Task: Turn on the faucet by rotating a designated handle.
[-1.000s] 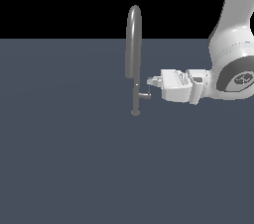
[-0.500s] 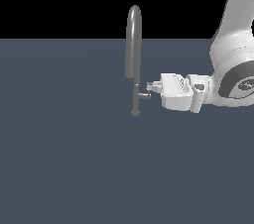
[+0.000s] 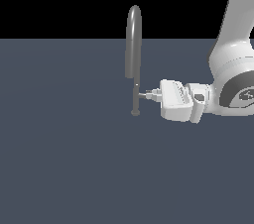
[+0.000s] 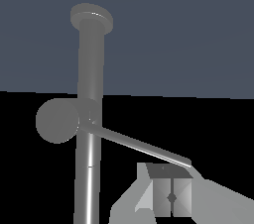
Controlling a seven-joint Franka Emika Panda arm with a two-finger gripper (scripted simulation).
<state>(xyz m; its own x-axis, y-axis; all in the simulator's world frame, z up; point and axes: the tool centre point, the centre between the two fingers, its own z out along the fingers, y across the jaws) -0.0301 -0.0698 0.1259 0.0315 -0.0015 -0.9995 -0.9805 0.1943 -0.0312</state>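
The faucet is a slim grey post on a small round base, with a thick arched spout above it. The handle is a short stub off the post on the exterior view's right. My gripper reaches in level from that side, its fingertips at the stub. In the wrist view the post and the spout's round end show. The handle's thin rod slants from the post to my gripper. The fingers are pressed together, and the rod's tip touches their ends.
The faucet stands on a flat dark grey-blue surface. My white arm fills the exterior view's right side. No other objects show.
My gripper has moved mainly down in the exterior view. The handle's thin rod still sticks out roughly level from the post.
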